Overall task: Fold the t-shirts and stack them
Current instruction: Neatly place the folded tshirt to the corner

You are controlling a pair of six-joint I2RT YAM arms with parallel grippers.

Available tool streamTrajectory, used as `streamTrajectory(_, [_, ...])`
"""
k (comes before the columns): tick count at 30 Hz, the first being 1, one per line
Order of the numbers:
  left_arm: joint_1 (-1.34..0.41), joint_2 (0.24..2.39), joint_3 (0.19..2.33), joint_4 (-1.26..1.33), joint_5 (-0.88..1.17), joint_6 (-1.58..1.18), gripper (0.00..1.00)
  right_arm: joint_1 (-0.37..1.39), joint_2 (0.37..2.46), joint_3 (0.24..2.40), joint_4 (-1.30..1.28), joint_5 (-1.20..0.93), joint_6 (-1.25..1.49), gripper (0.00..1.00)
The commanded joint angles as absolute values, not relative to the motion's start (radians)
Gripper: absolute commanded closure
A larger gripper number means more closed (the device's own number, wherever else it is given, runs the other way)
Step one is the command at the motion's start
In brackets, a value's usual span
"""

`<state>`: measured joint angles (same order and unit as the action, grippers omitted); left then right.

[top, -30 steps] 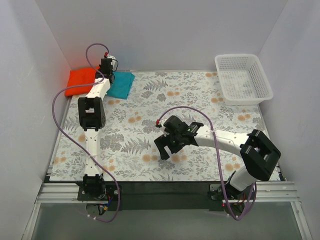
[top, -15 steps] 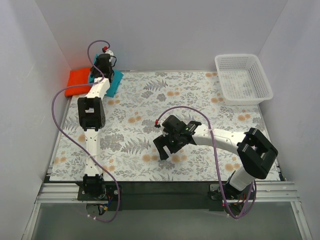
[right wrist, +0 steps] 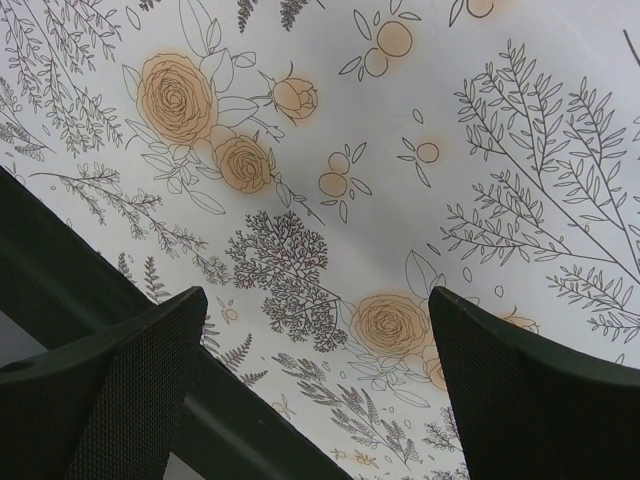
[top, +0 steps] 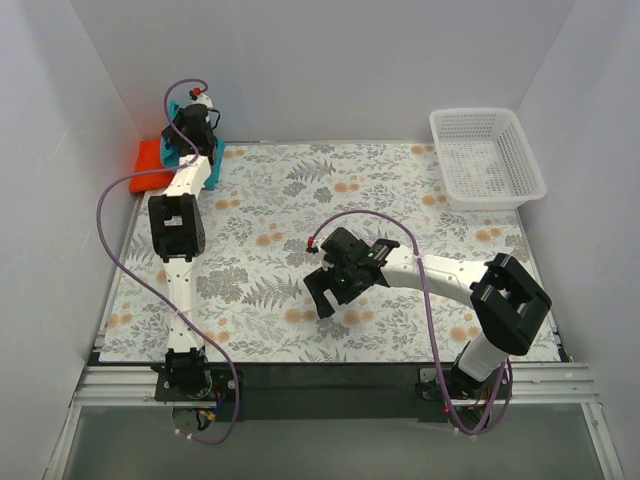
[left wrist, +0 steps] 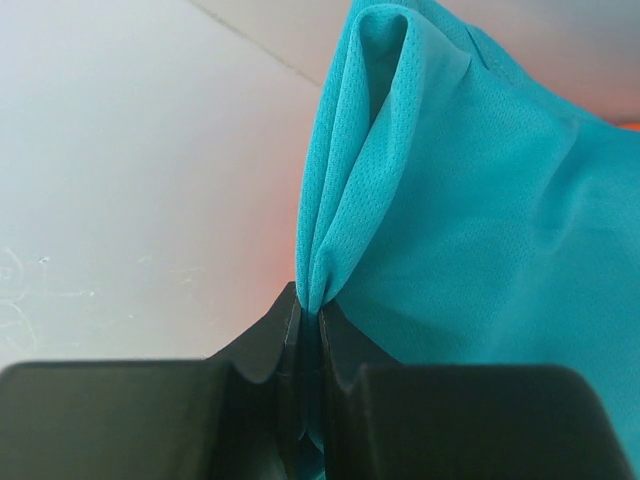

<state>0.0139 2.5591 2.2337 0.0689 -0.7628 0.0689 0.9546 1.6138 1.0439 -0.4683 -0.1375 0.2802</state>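
A folded orange t-shirt (top: 148,158) lies at the far left corner of the table. My left gripper (top: 186,128) is shut on a folded teal t-shirt (top: 212,167) and holds it lifted, partly over the orange one. In the left wrist view the teal t-shirt (left wrist: 470,200) hangs bunched from my shut left gripper (left wrist: 312,312), with an orange glow behind it. My right gripper (top: 322,296) is open and empty, low over the floral tablecloth near the table's middle front; in the right wrist view it (right wrist: 320,330) frames only cloth.
A white plastic basket (top: 486,158) stands at the far right corner. White walls close in the left, back and right sides. The floral tablecloth (top: 330,200) covers the table; its front edge (right wrist: 120,300) shows in the right wrist view.
My left gripper has lifted the teal t-shirt off the table and carried it left toward the orange t-shirt. My right arm has shifted slightly left.
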Motion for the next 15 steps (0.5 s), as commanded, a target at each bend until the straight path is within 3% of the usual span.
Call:
streamTrajectory(1, [0.058,2.514,2.250,0.143,-0.792,0.092,1.00,0.951,1.615,1.091,-0.474,-0.149,0.268,0.02])
streamTrajectory(8, [0.084,2.534,2.209,0.192,-0.735,0.066,1.00,0.951,1.623,1.098,-0.479,-0.156,0.268,0.02])
streamTrajectory(12, [0.098,2.556,2.175,0.192,-0.718,0.008,0.73,0.951,1.631,1.103,-0.480,-0.166,0.268,0.02])
streamTrajectory(15, [0.101,2.574,2.166,0.192,-0.713,-0.031,0.62,0.951,1.637,1.103,-0.482,-0.167,0.267,0.02])
